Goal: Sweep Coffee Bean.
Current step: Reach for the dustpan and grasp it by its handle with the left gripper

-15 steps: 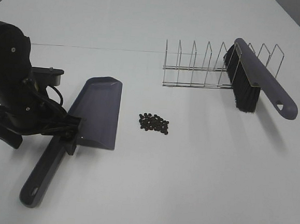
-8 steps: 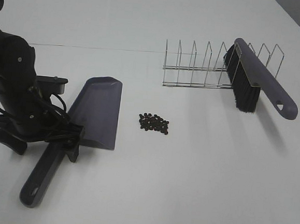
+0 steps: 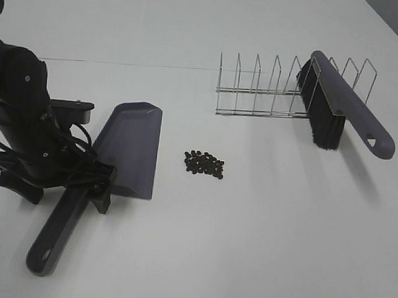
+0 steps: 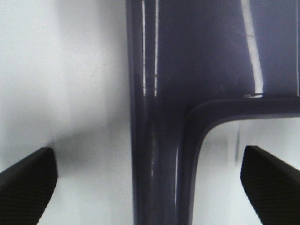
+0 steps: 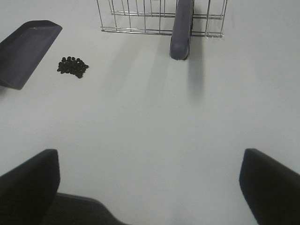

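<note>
The coffee beans lie in a small dark pile on the white table, and also show in the right wrist view. The grey dustpan lies flat just left of them, its handle pointing to the near edge. My left gripper is open and low over that handle. One finger is on each side of the handle, clear of it. The grey brush leans in the wire rack, bristles down. My right gripper is open and empty, out of the exterior view.
The wire rack stands at the back right, holding the brush; it also shows in the right wrist view. The white table stretches bare in front of the beans and the rack.
My left arm has shifted a little right and nearer along the dustpan handle. The dustpan, beans and brush have not moved.
</note>
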`<state>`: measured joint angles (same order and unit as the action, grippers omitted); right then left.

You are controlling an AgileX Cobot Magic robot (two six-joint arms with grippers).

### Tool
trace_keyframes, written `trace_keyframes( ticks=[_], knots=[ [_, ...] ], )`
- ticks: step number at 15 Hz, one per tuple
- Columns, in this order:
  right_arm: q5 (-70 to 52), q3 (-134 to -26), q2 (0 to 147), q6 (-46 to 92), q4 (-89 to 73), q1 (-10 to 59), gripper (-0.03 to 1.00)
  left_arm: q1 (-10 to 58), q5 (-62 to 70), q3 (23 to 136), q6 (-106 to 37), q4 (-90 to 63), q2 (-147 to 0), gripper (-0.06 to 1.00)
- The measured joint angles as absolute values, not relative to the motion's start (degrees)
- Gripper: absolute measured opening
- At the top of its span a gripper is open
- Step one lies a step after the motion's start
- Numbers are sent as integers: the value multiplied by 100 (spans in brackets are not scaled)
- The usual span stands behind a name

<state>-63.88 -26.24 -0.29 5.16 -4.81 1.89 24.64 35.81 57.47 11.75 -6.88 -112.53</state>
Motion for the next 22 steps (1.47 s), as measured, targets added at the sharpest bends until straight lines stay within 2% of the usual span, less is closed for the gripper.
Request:
trace_keyframes(
  ticks=[3, 9, 16, 19, 22],
  knots=[
    [-6388, -2624, -29, 516, -481, 189, 94, 2464, 3581, 5758, 1175, -688, -11282, 99],
    [-6388, -2624, -29, 516, -481, 189, 94, 2464, 3581, 5787, 1152, -659, -11345, 75],
    [-6388, -2624, -29, 516, -481, 189, 94, 2464, 3673, 5844, 1152, -653, -11442, 65],
    [-6388, -2624, -29, 516, -481, 189, 94, 2464, 3690, 5844, 1140, -653, -11442, 55],
    [-6388, -2624, -29, 516, -481, 189, 94, 2464, 3730, 5844, 1134, -665, -11453, 40]
  ],
)
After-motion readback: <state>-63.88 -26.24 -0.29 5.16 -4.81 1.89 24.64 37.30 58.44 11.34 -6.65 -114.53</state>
